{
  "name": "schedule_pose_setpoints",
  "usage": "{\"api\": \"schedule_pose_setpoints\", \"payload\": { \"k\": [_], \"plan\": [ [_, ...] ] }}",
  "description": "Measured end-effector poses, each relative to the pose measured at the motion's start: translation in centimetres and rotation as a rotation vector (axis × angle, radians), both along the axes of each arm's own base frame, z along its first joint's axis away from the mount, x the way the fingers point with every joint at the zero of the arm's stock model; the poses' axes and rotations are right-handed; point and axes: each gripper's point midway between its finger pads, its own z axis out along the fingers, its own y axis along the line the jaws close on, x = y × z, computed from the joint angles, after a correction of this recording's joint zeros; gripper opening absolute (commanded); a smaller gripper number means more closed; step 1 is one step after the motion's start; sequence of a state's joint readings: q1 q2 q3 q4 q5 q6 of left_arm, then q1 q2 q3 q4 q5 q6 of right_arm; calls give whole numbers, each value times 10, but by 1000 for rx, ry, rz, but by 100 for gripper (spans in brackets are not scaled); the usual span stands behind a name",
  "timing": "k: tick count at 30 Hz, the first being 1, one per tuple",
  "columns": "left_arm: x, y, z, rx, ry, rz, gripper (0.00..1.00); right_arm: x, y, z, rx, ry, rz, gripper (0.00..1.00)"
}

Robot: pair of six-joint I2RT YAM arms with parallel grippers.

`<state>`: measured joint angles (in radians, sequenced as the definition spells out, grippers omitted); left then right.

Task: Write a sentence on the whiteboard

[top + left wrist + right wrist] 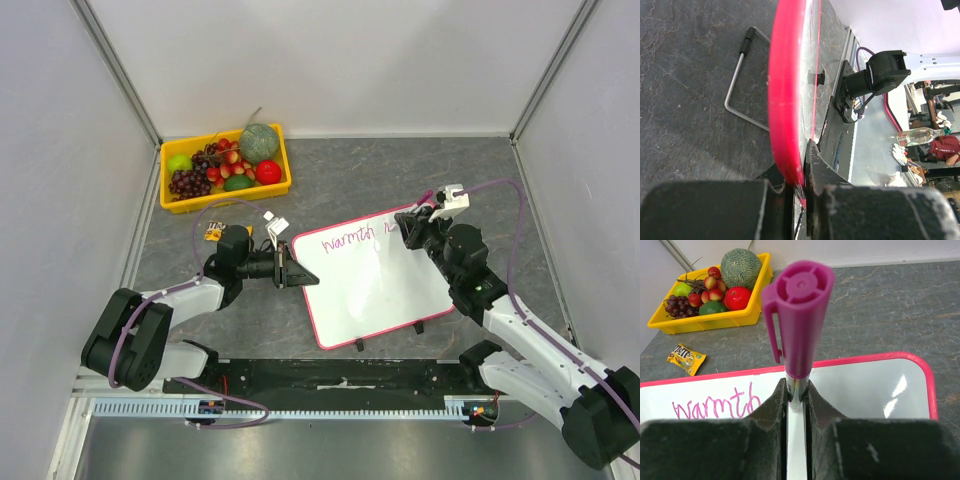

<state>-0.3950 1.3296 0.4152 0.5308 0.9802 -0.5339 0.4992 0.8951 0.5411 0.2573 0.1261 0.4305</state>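
Observation:
The whiteboard lies tilted on the dark table, pink rim all round. Magenta writing near its top edge reads "warmth"; it also shows in the right wrist view. My left gripper is shut on the board's left rim, which runs between its fingers. My right gripper is over the board's upper right part and is shut on a magenta marker, its cap end pointing at the camera. The marker's tip is hidden.
A yellow tray of fruit stands at the back left, also in the right wrist view. A small candy packet lies beside the left arm. A wire stand lies under the board's edge.

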Motion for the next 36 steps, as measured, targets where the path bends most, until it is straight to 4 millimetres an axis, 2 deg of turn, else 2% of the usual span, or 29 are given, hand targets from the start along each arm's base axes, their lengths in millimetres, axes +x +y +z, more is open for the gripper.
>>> {"api": "schedule_pose_setpoints", "payload": {
  "k": [36],
  "plan": [
    [0, 0, 1, -3, -3, -4, 2, 11, -7, 12, 40, -34, -74, 0]
  ]
}}
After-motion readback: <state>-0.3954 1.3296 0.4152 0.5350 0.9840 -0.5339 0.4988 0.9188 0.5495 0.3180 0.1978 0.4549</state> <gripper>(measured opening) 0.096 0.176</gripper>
